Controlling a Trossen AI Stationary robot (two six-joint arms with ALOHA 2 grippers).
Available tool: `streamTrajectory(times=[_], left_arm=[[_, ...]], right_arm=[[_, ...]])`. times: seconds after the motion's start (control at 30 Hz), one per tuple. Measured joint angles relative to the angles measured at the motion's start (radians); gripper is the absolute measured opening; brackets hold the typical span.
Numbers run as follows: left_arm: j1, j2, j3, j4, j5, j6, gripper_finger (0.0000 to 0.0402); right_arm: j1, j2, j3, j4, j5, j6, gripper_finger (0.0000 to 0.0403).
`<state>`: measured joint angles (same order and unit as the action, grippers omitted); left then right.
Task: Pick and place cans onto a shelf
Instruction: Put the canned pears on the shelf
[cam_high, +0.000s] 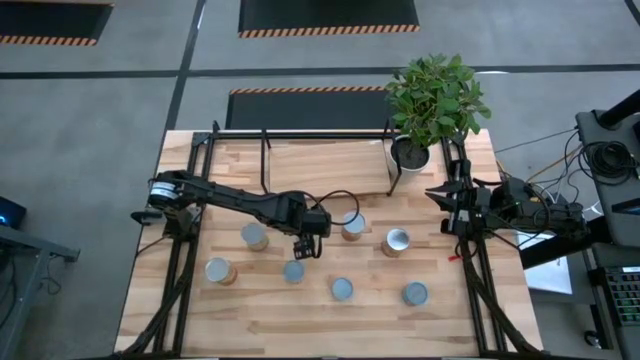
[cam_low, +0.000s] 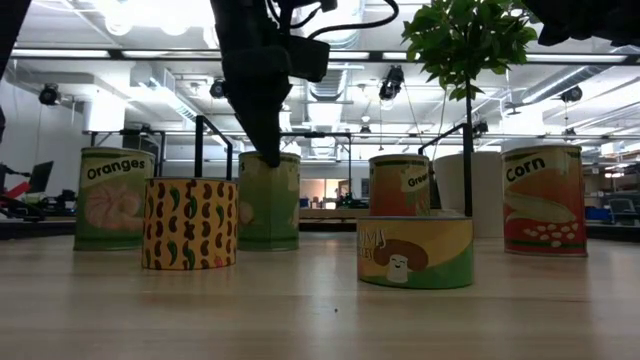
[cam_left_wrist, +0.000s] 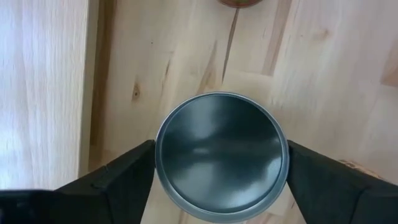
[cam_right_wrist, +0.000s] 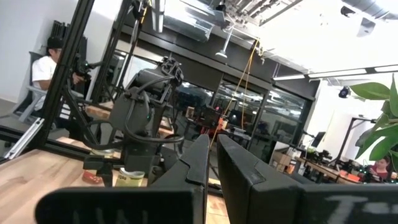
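Observation:
My left gripper (cam_high: 305, 247) is down at mid-table around a can (cam_left_wrist: 221, 155) with a dark grey round top. Its fingers (cam_left_wrist: 124, 177) lie against both sides of that can, which stands upright on the wood. From table height this is the green can (cam_low: 268, 205), behind a bean-patterned can (cam_low: 190, 222). Several other cans stand around it, among them one to the left (cam_high: 254, 236) and one just in front (cam_high: 293, 271). The shelf (cam_high: 320, 165) stands midway along the back of the table. My right gripper (cam_high: 455, 205) waits shut at the right edge, holding nothing.
A white pot (cam_high: 410, 153) with a leafy plant stands at the shelf's right end. Black frame bars (cam_high: 175, 270) run down both table sides. More cans stand to the right (cam_high: 397, 242) and near the front (cam_high: 415, 294). A person sits beyond the table (cam_right_wrist: 46, 71).

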<state>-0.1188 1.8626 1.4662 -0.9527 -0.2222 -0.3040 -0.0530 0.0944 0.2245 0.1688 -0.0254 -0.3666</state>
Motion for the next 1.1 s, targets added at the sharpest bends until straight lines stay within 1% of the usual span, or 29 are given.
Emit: streamTrajectory(times=[0.13,0.3,0.37,0.47,0.5,0.63,0.7,0.8,1.0,1.1], left_arm=[[0.001,0.001,0.015,-0.012,0.005,0.031,0.0306],[0.000,0.003,0.100,-0.083,0.007,0.114,0.0305],[0.000,0.003,0.145,-0.123,0.008,0.182,0.0304],[0.002,0.003,0.218,-0.172,0.001,0.340,0.0305],[0.004,0.002,0.240,-0.185,-0.019,0.391,0.0305],[0.036,0.002,0.308,-0.199,-0.167,0.548,0.0307],[0.071,0.001,0.335,-0.199,-0.184,0.580,0.0308],[0.139,0.001,0.346,-0.199,-0.153,0.587,0.0308],[0.274,0.001,0.313,-0.193,-0.013,0.635,0.0308],[0.314,0.001,0.289,-0.180,-0.002,0.667,0.0308]], right_arm=[[0.000,0.000,0.000,0.000,0.000,-0.001,0.0022],[0.000,0.000,0.000,0.000,0.000,-0.001,0.0022],[0.000,0.000,0.000,0.000,0.000,-0.001,0.0022],[0.000,0.000,0.000,0.000,0.000,-0.001,0.0022],[0.000,0.000,0.000,0.000,0.000,-0.002,0.0022],[0.000,0.000,0.000,0.000,0.000,-0.004,0.0022],[0.000,0.000,0.000,0.000,0.000,-0.004,0.0022],[0.000,0.000,0.000,0.000,0.000,-0.004,0.0022],[0.000,0.000,0.000,0.000,0.000,-0.002,0.0022],[0.000,0.000,0.000,0.001,0.000,-0.003,0.0022]])
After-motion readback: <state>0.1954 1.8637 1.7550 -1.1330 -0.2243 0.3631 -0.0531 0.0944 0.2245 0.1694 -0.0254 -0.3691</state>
